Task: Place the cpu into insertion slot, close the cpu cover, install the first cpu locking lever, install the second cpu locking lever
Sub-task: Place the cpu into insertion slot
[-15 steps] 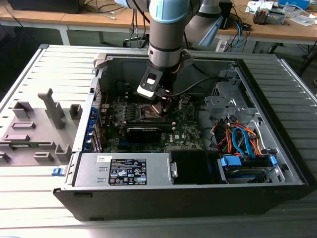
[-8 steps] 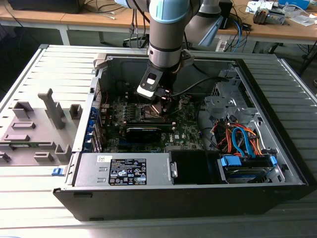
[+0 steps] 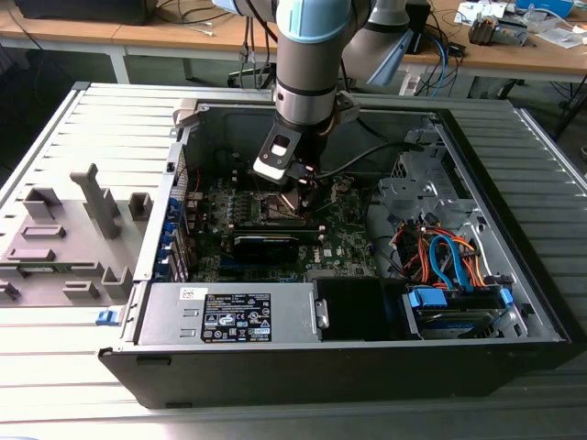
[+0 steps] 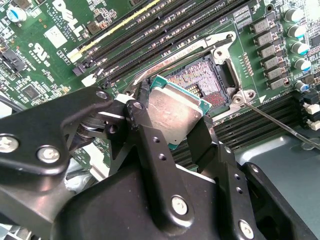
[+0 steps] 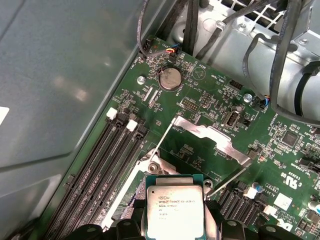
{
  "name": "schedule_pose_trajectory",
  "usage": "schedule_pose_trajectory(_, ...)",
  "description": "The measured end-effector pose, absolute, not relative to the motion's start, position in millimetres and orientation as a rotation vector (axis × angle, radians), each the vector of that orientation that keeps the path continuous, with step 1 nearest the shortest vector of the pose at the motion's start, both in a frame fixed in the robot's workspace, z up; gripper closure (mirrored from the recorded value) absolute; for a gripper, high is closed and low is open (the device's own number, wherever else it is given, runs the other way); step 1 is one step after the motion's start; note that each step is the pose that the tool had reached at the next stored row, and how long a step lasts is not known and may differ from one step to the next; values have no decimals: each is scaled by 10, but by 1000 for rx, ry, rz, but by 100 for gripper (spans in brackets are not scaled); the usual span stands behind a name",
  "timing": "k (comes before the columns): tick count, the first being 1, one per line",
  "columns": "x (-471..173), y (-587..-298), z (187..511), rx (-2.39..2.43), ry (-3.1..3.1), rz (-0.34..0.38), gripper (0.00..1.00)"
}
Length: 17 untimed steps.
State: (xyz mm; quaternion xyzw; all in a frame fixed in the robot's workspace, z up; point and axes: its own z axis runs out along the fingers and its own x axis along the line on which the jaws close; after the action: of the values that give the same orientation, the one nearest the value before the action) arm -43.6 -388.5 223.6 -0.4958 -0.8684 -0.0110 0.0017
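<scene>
Grey slatted bench (image 3: 55,128) carries an open PC case (image 3: 321,376), w/ wooden desks (image 3: 138,41) at the far side of the room. Your arm (image 3: 307,64) reaches down into the case from the far side; its gripper (image 3: 295,188) sits low over the green circuit board (image 3: 344,234), approx. mid-case. Toward the exterior view's left, grey fixture blocks (image 3: 96,197) stand on the bench beside the case. Near edge of the case: power supply (image 3: 229,312); toward the exterior view's right, orange and blue cables (image 3: 445,257).

In the second wrist view you see the gripper (image 4: 170,119) clenched on the cpu (image 4: 172,107): black fingers (image 4: 145,140) press on two opposite edges, metal top facing the camera. Chip is tilted, not seated, held just above one corner of the insertion slot (image 4: 200,77), whose pin field lies bare inside the silver frame (image 4: 231,70). One thin lever rod (image 4: 280,120) is swung free, slanting away from the frame.

In the first wrist view the cpu (image 5: 174,205) hangs near the cpu cover (image 5: 210,135), which stands raised, i.e. open, window cut-out visible. Nearby on the board: coin cell (image 5: 169,78) and long black memory slots (image 5: 95,175).
</scene>
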Motion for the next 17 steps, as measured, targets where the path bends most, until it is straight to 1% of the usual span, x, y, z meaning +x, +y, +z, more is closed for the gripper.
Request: schedule_pose_trajectory(17,-436,-3885,2234,-1571,-2717,-35,45)
